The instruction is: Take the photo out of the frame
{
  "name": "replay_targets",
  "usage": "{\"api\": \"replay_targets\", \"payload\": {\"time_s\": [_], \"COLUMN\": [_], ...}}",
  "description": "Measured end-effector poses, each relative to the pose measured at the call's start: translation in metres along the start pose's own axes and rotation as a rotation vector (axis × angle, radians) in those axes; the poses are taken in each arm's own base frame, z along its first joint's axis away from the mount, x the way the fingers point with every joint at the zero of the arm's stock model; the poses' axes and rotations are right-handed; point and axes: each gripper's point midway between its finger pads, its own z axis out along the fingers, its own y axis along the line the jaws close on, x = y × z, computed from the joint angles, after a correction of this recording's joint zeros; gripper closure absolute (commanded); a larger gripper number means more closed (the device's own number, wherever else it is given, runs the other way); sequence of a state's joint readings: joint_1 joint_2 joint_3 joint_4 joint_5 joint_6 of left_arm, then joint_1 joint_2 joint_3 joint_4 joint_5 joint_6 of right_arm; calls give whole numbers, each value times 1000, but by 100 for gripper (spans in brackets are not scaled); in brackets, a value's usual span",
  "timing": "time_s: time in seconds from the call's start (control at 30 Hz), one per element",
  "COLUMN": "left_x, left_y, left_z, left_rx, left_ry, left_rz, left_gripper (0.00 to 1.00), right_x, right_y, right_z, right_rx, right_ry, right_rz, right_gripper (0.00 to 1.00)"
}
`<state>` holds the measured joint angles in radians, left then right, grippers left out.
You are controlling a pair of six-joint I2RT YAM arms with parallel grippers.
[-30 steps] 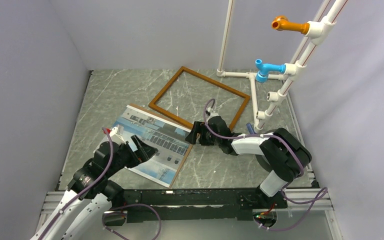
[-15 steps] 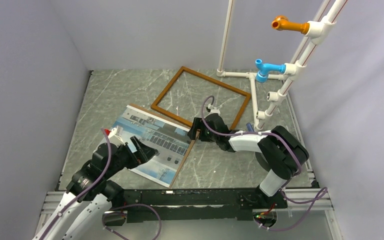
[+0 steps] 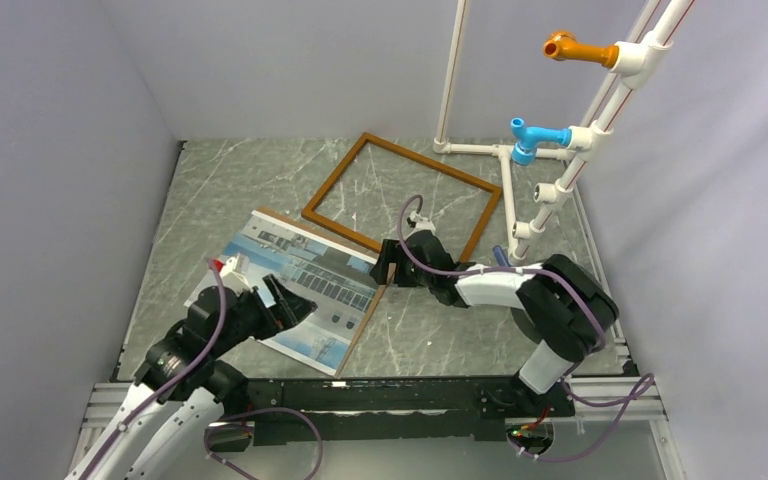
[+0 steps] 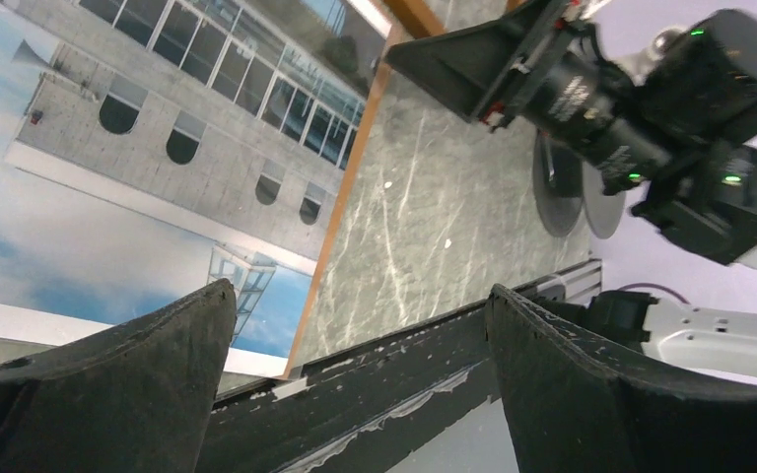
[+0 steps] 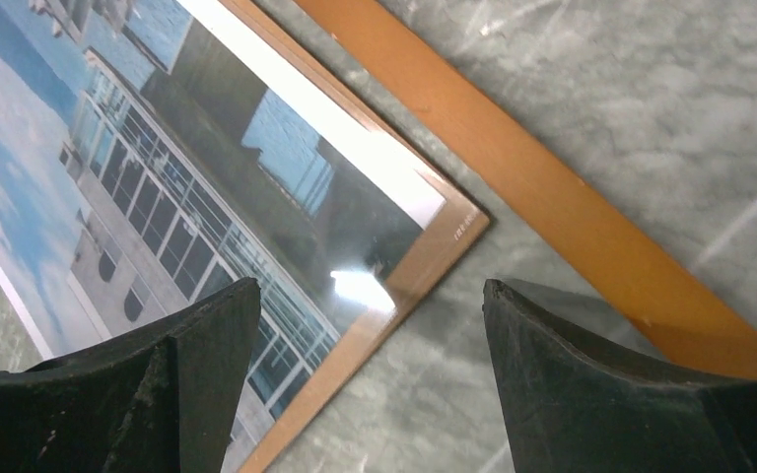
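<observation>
Evidently the photo [image 3: 300, 280] is already out. It lies flat and face up on the counter [image 3: 230, 185], its right corner just beside the near rail of the frame [image 3: 430, 162], whose open middle shows only veined stone. The left hand [image 3: 285, 303] is over the photo's near end, fingers spread wide and holding nothing. The right hand [image 3: 388, 265] sits low at that right corner, likewise wide open and empty.

What remains, I judge, is a clean retreat: raise both hands straight up so no fingertip drags the glossy photo or bumps the frame. The grey counter looks smooth, so a nudge could slide either piece. Plain grey walls [image 3: 60, 150] close it in, and a white pipe stand [image 3: 570, 150] rises at the right rear.
</observation>
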<state>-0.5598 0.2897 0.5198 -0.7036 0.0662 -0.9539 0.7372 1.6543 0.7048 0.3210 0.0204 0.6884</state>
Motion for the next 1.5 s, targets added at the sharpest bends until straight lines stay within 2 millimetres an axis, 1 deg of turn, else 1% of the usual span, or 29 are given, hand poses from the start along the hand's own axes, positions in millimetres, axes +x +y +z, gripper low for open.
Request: {"api": "replay_targets", "payload": {"time_s": [0.13,0.27,0.37,0.43,0.6,0.7,0.77,0.9,0.97,1.07,1.2,1.3,1.4,1.5], "left_x": [15,32,38,41,44,46,50,62,59,49,29,19,14,12], "left_y": [12,26,31,35,41,44,50,65,62,51,32,22,23,32], "left_z": [16,32,41,47,58,65,69,69,66,62,59,60,62,67], "left_rx": [-42,-85,-92,-100,-111,-116,-120,-138,-117,-84,-77,-80,-101,-144], "left_ry": [79,163,189,199,208,212,214,225,208,171,141,128,126,136], "left_rz": [15,19,19,20,28,29,25,13,18,34,63,84,100,108], "left_gripper": [1,1,1,1,1,3,4,2,1,1,1,1,1,1], "right_x": [2,4,14,27,67,75,80,93,100,106,103,96,94,97], "right_y": [-5,-1,8,15,19,31,44,64,67,68,72,78,81,82], "right_z": [-17,-39,-56,-63,-68,-67,-68,-70,-69,-68,-66,-68,-70,-69], "right_rx": [44,24,-55,-122,-204,-257,-302,-365,-373,-365,-331,-336,-346,-361], "right_ry": [17,23,40,64,176,215,235,271,289,305,293,272,263,264], "right_rz": [0,16,65,116,234,278,297,308,303,292,233,199,197,218], "right_gripper": [14,14,15,16,20,22,22,23,23,23,23,23,24,25]}}
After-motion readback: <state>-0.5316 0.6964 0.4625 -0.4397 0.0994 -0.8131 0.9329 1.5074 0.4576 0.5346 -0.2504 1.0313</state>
